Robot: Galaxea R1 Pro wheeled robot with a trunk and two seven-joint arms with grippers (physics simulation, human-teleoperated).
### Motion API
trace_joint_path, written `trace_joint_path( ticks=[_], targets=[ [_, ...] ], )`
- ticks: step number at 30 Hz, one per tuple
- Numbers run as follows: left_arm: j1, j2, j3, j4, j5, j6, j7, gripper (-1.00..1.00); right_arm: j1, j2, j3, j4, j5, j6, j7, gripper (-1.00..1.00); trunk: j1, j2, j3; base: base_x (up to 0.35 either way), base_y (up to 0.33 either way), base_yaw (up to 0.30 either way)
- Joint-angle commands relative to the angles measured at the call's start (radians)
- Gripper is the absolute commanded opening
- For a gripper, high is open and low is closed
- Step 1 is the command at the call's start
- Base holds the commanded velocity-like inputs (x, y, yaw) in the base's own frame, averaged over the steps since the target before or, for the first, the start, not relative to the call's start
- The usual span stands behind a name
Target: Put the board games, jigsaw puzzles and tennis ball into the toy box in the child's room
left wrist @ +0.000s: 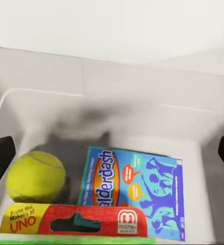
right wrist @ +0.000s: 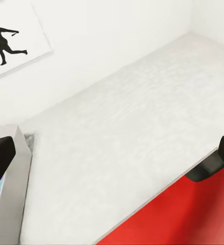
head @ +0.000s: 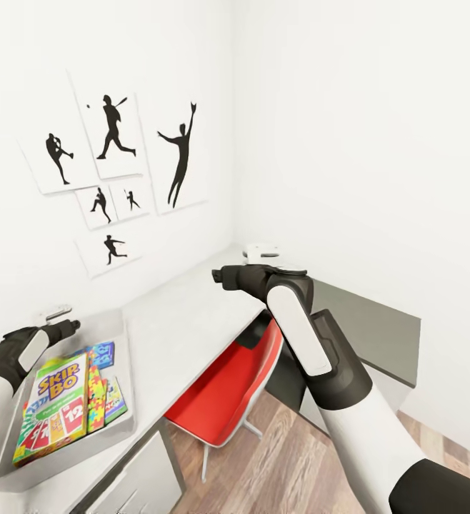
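Note:
The grey toy box (head: 130, 375) stands on the white table (head: 185, 321) at the lower left. In it lie the orange-green Skip-Bo board game (head: 56, 403), a colourful jigsaw puzzle (head: 96, 400) and a blue board game (head: 103, 353). My left gripper (head: 67, 328) hovers open over the box's far end. In the left wrist view its open gripper (left wrist: 112, 155) looks down on the tennis ball (left wrist: 35, 176), the blue Balderdash box (left wrist: 134, 191) and the red and yellow edge of the Skip-Bo box (left wrist: 76, 224). My right gripper (head: 219, 275) hangs open and empty over the bare table top (right wrist: 127, 138). The bed is out of view.
A red chair (head: 224, 389) is tucked under the table's front edge. The table's far corner is empty. Baseball silhouette posters (head: 113, 135) hang on the wall. Wooden floor (head: 278, 464) lies at the lower right, beside the desk's dark grey side (head: 367, 328).

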State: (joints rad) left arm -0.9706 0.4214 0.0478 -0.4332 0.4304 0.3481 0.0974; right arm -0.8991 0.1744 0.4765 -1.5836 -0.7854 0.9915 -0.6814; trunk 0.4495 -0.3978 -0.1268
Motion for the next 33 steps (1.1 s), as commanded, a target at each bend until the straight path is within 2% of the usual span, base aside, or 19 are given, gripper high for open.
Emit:
trace_joint_path(
  ticks=[1, 9, 14, 17, 21, 26, 28, 33],
  targets=[
    [-0.001, 0.0, 0.002, -0.007, 0.011, 0.015, 0.003, 1.0, -0.001, 0.0, 0.001, 0.0, -0.009, 0.002, -0.01, 1.0, 0.001, -0.002, -0.001, -0.07, 0.0, 0.0],
    [-0.001, 0.003, 0.004, -0.032, 0.015, 0.091, -0.004, 1.0, -0.001, 0.0, 0.001, -0.001, -0.009, 0.002, -0.01, 1.0, 0.001, -0.002, 0.012, -0.132, 0.0, 0.0],
    [-0.002, 0.018, 0.009, -0.079, 0.021, 0.163, -0.018, 1.0, 0.0, 0.0, 0.001, 0.0, -0.009, 0.002, -0.01, 1.0, 0.001, -0.002, 0.021, -0.199, 0.0, 0.0],
    [-0.002, 0.041, 0.037, -0.091, 0.029, 0.218, -0.109, 1.0, 0.0, 0.0, 0.001, 0.0, -0.009, 0.002, -0.01, 1.0, 0.001, -0.002, 0.026, -0.04, 0.0, 0.0],
    [-0.001, 0.078, 0.108, -0.111, 0.031, 0.312, -0.265, 1.0, 0.0, 0.0, 0.002, 0.001, -0.009, 0.002, -0.01, 1.0, 0.001, -0.002, 0.032, -0.009, 0.0, 0.0],
    [-0.001, 0.112, 0.161, -0.129, 0.032, 0.386, -0.378, 1.0, 0.0, 0.0, 0.002, 0.001, -0.01, 0.002, -0.01, 1.0, 0.001, -0.002, 0.04, -0.002, 0.0, 0.0],
    [-0.001, 0.136, 0.186, -0.132, 0.032, 0.415, -0.459, 1.0, 0.0, 0.0, 0.002, 0.001, -0.01, 0.002, -0.01, 1.0, 0.001, -0.002, 0.044, 0.0, 0.0, 0.0],
    [-0.001, 0.169, 0.204, -0.134, 0.03, 0.46, -0.608, 1.0, 0.0, 0.0, 0.002, 0.001, -0.01, 0.002, -0.01, 1.0, 0.001, -0.002, 0.052, 0.0, 0.0, 0.0]
  ],
)
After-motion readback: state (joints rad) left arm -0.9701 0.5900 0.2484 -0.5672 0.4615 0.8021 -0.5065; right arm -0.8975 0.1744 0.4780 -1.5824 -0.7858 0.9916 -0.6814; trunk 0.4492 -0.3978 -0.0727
